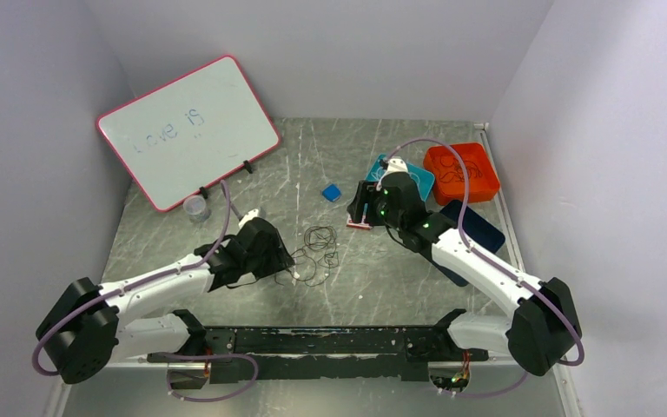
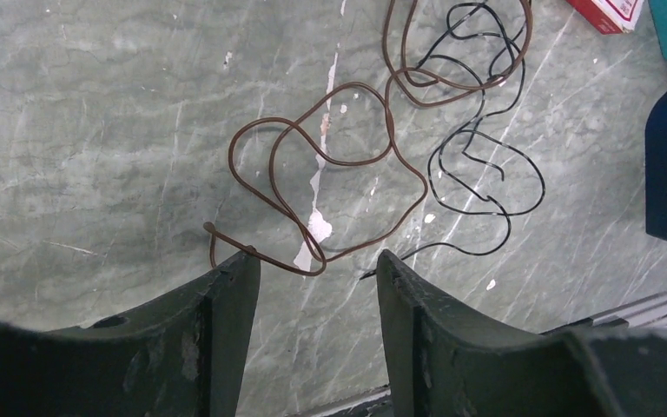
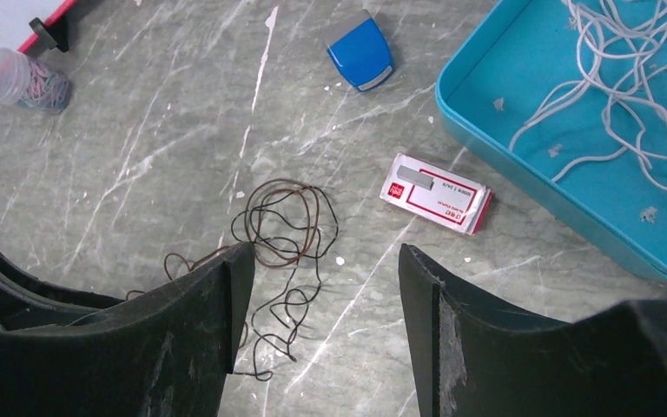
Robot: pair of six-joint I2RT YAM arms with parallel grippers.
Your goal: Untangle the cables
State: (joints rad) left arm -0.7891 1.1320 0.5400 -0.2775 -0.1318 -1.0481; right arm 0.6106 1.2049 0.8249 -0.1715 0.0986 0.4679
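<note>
A brown cable (image 2: pixel 330 165) and a thin black cable (image 2: pixel 478 165) lie in loose overlapping loops on the grey marble table; they form one small tangle (image 1: pixel 317 252) mid-table. My left gripper (image 2: pixel 317 261) is open and empty, low over the table, with the brown cable's near loop just beyond its fingertips; in the top view the left gripper (image 1: pixel 288 265) sits at the tangle's left edge. My right gripper (image 3: pixel 321 252) is open and empty above the table, and the tangle (image 3: pixel 282 226) shows past its left finger. In the top view the right gripper (image 1: pixel 363 207) is up and right of the tangle.
A teal tray (image 3: pixel 521 78) holds white cables (image 3: pixel 625 78). An orange tray (image 1: pixel 478 152) and a dark blue tray (image 1: pixel 479 230) stand at right. A red-white card (image 3: pixel 434 193), blue block (image 3: pixel 360 52), clip jar (image 3: pixel 26 80) and whiteboard (image 1: pixel 187 130) are around.
</note>
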